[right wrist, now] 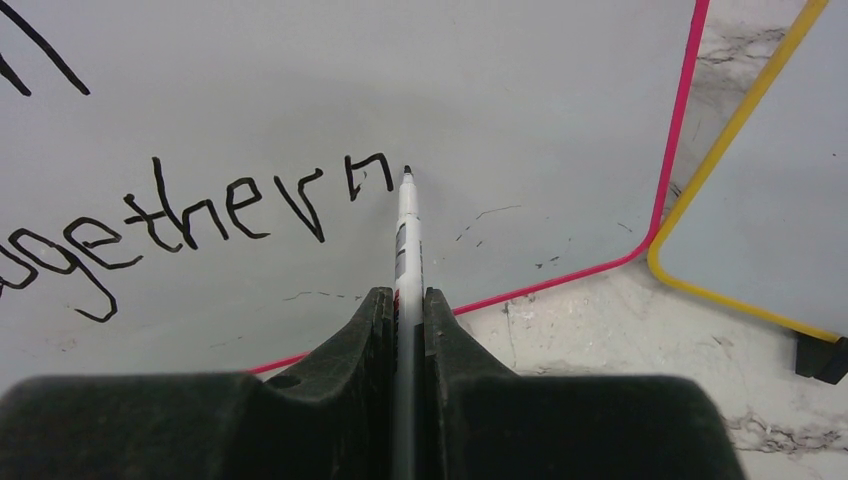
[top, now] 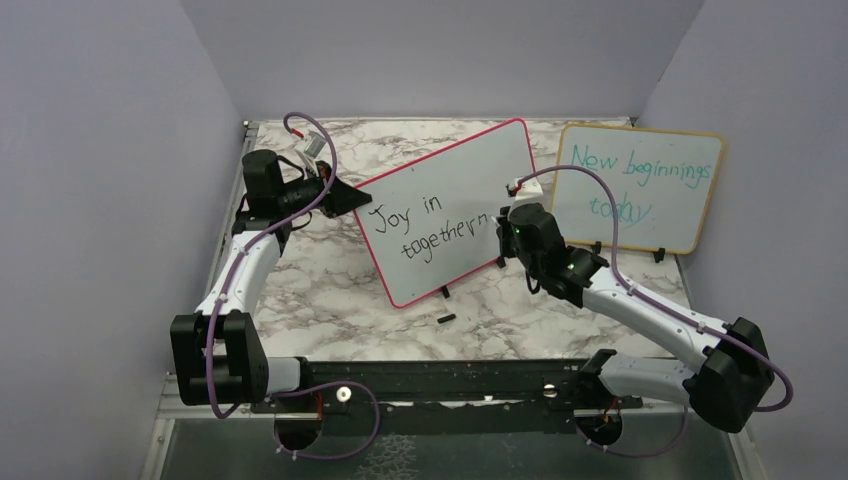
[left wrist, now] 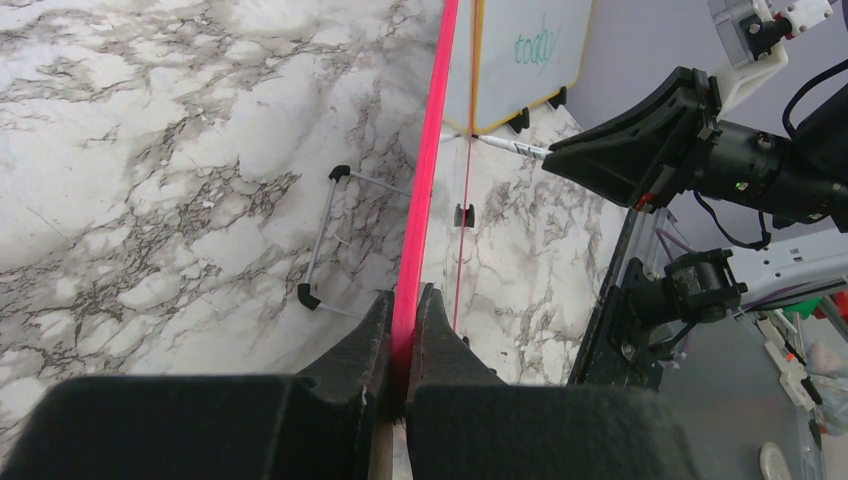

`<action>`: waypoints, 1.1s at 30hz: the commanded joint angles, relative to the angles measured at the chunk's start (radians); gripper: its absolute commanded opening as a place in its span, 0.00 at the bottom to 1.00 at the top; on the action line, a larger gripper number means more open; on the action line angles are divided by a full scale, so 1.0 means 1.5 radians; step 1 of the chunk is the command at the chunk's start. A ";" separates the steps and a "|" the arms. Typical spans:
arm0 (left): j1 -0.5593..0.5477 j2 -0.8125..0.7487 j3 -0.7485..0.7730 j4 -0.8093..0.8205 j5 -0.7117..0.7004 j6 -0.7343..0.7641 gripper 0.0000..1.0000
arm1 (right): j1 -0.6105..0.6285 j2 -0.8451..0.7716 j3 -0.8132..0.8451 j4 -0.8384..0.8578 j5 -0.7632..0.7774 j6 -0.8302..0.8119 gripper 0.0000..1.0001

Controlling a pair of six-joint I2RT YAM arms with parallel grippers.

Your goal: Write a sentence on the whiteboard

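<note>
Top external view showed the large rectangular whiteboard with a thin red-pink frame and rounded corners. It stood tilted on the grey-veined white marble table, its face turned toward the arms and its small black feet on the tabletop. The sentence, black marker handwriting in two lines, read "Joy in" above "togethern". The left gripper met the whiteboard's left edge. The right gripper sat against its right part, just past the last letter. Toward the back right stood a smaller yellow-framed white board with teal handwriting reading "New beginnings today", just beside the whiteboard's right corner. A small black piece lay on the marble in front of the whiteboard, apart from it.

Left wrist view showed the left gripper's two black fingers pressed together on the red-pink frame, clamping the whiteboard's edge between them. A thin wire stand with black tips lay on the marble on the side away from the written face.

Right wrist view showed the right gripper's fingers closed on a slim white marker. Its black tip touched the white surface just right of the final "n". The whiteboard's lower right corner curved close by, with the yellow frame just beside it.
</note>
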 commanded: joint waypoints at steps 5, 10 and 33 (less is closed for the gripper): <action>-0.006 0.027 -0.010 -0.060 -0.085 0.074 0.00 | -0.007 0.010 0.000 0.034 -0.025 -0.006 0.00; -0.006 0.026 -0.011 -0.060 -0.086 0.075 0.00 | -0.011 0.020 -0.002 0.035 -0.024 -0.007 0.00; -0.006 0.028 -0.010 -0.060 -0.085 0.075 0.00 | -0.032 0.019 0.010 0.041 -0.008 -0.015 0.00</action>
